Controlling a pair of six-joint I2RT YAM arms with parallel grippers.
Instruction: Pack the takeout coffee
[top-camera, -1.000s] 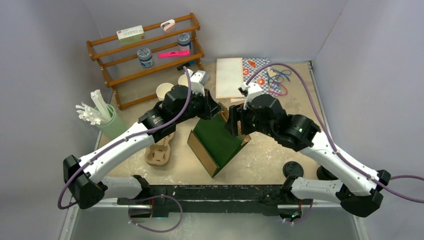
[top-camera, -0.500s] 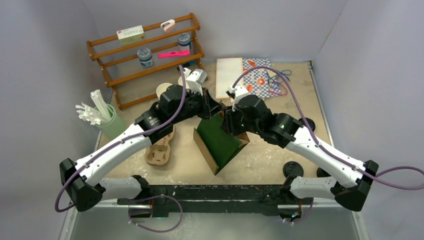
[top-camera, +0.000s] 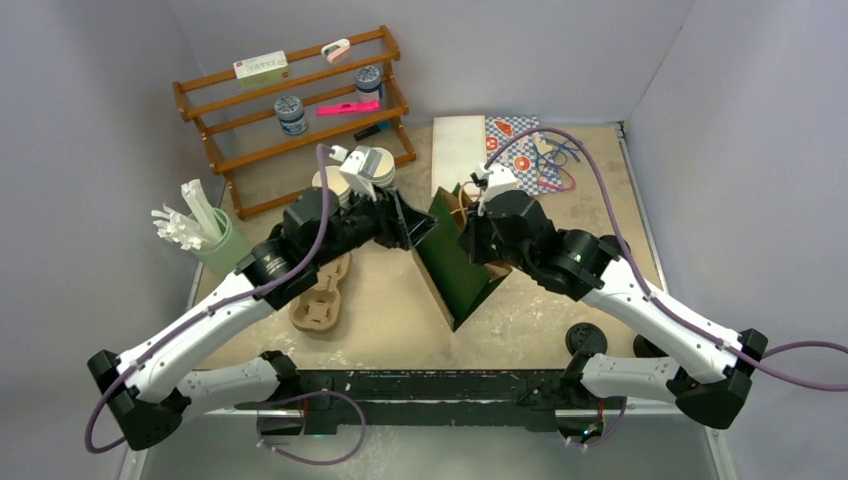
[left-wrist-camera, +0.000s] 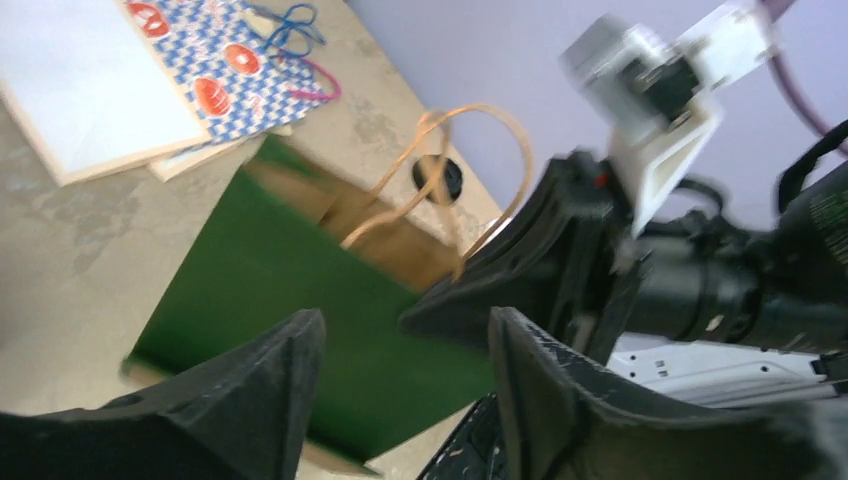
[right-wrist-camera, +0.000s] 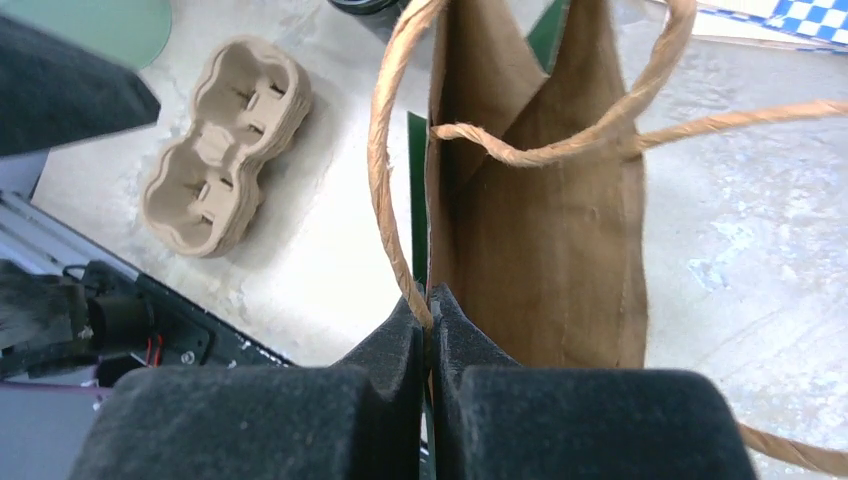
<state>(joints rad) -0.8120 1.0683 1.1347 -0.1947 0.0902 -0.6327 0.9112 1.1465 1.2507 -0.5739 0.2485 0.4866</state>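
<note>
1. Far left, by the wall: pale green cup (top-camera: 222, 255) stuffed with white sticks.
2. Next along, flat on the table: pulp cup carrier (top-camera: 320, 298) with two wells, both bare, just left of the bag and apart from it.
3. Left gripper (left-wrist-camera: 405, 322) poised in front of the bag's green face, fingers spread well apart, nothing between them.
4. Centre: paper bag (top-camera: 455, 262), green outside, brown inside, twisted paper handles looping above its mouth, bottom held off the table.
5. Right gripper (right-wrist-camera: 430, 305) pinched tight on the bag's top rim, one handle strand running down into the pinch.
6. Back right, lying flat: white board (top-camera: 458, 155) with checked sheets (top-camera: 520, 150) just beside it.
7. Near right, by the right arm's base: round black lid (top-camera: 585, 338) on the table.
8. Takeout coffee: whereabouts impossible to tell, no lidded green cup made out in any view.
</note>
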